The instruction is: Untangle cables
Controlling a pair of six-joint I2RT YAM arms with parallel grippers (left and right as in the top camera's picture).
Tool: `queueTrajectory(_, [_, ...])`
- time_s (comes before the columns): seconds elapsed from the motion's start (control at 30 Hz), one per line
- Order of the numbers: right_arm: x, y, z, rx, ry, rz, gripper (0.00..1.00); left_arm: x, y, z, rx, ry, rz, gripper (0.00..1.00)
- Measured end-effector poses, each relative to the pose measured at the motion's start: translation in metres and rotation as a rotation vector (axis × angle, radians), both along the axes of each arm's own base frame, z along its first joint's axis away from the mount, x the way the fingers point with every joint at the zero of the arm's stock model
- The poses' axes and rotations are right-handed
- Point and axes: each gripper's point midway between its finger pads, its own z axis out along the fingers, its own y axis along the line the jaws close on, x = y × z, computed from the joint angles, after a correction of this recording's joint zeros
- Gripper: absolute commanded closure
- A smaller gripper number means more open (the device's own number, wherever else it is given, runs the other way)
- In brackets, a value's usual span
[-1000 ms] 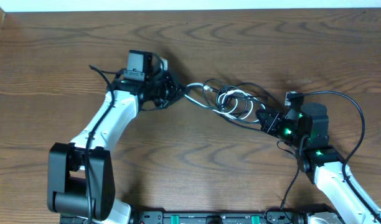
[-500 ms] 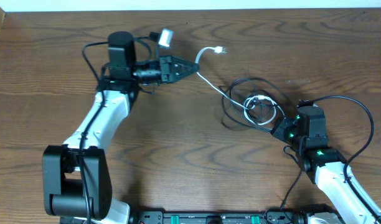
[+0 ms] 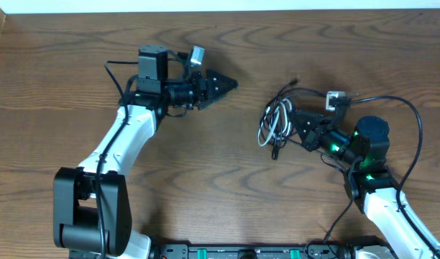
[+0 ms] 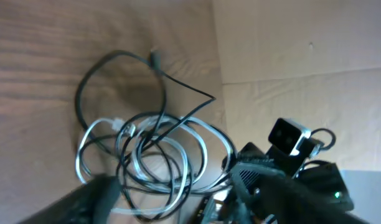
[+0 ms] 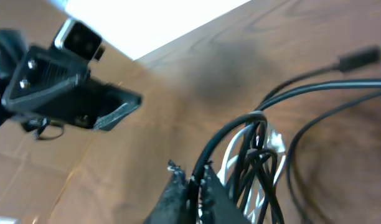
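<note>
The brown wooden table [image 3: 76,43] fills the overhead view. Above it, right of centre, hangs the tangle of thin black and white cords [image 3: 272,126].

The right gripper [image 3: 293,116] reaches up-left into that tangle. Its own camera shows the fingers pinched shut on a few strands where black and white cross [image 5: 193,183].

The left gripper [image 3: 231,84] hangs in the upper middle of the frame, well apart from the cords, with nothing in it. Its jaws are parted.

From where I stand, the cords look feather-light and limp, with slick sheaths. A pull on any loop would likely drag the whole clump rather than free one cord.

The loops overlap loosely [image 4: 153,155], so they should slide over each other if eased and cinch tighter if jerked.

I would say the best hold is a free end. One black cord arcs out to the top of the tangle and ends in a small black plug [image 4: 154,57]. Gripping just behind that stiffer plug should slip less than gripping bare cord.
</note>
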Motion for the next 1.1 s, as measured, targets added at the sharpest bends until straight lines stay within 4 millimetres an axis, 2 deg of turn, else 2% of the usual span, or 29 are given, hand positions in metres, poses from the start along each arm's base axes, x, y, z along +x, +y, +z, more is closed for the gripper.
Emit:
queueTrajectory(0.13, [-0.005, 0.0, -0.011, 0.092, 0.168, -0.036, 0.99, -0.006, -0.011, -0.003, 0.012, 0.005, -0.02, 0.12])
queueTrajectory(0.3, [0.0, -0.004, -0.008, 0.293, 0.364, -0.15, 0.99, -0.017, -0.019, -0.019, 0.068, 0.085, -0.017, 0.12])
queueTrajectory(0.43, [0.014, -0.02, -0.012, 0.438, 0.49, -0.332, 0.98, -0.029, -0.018, -0.04, 0.148, 0.186, 0.01, 0.11])
queueTrajectory(0.63, [0.029, -0.045, -0.017, 0.511, 0.51, -0.535, 0.99, -0.048, -0.016, -0.057, 0.216, 0.304, 0.009, 0.11])
queueTrajectory(0.77, [0.033, -0.055, -0.024, 0.547, 0.539, -0.617, 0.98, -0.059, -0.022, -0.067, 0.29, 0.267, -0.028, 0.12])
queueTrajectory(0.87, [0.035, -0.059, -0.033, 0.549, 0.562, -0.653, 0.98, -0.069, -0.025, -0.082, 0.427, 0.216, -0.038, 0.12])
queueTrajectory(1.0, [0.044, -0.062, -0.053, 0.492, 0.59, -0.686, 0.99, -0.08, -0.035, -0.095, 0.65, 0.061, -0.05, 0.12])
queueTrajectory(1.1, [0.053, -0.063, -0.057, 0.451, 0.59, -0.695, 0.98, -0.087, -0.042, -0.095, 0.761, -0.042, -0.053, 0.12])
